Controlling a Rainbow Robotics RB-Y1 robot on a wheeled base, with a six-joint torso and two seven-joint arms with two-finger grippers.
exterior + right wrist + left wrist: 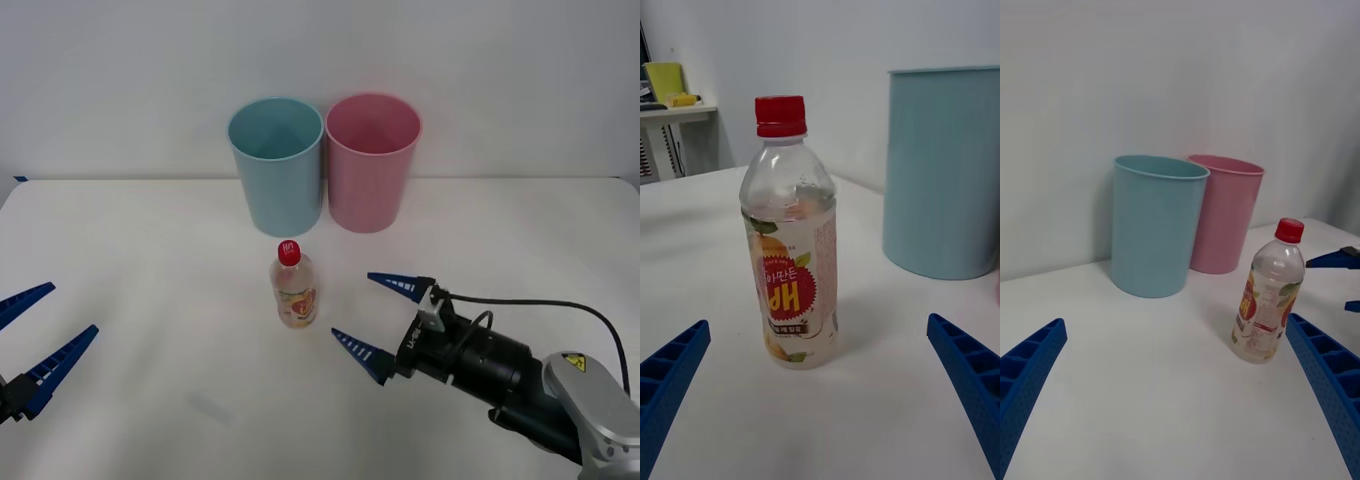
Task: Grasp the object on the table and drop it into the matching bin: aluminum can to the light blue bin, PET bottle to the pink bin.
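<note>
Front view, PET bottle (295,289) — clear, red cap, upright on table (150,300)

The PET bottle (794,247) carried a label (794,289) with large yellow Korean lettering "배" on a red disc; smaller Korean print above and below it was too fine to read. A yellow triangular warning sign (572,363) stood on the right arm, to the right of the bottle.

Upright on white table (150,300): red-capped clear PET bottle (295,285); at 12 o'clock, light blue bin (277,165), touching pink bin (371,162).
</note>
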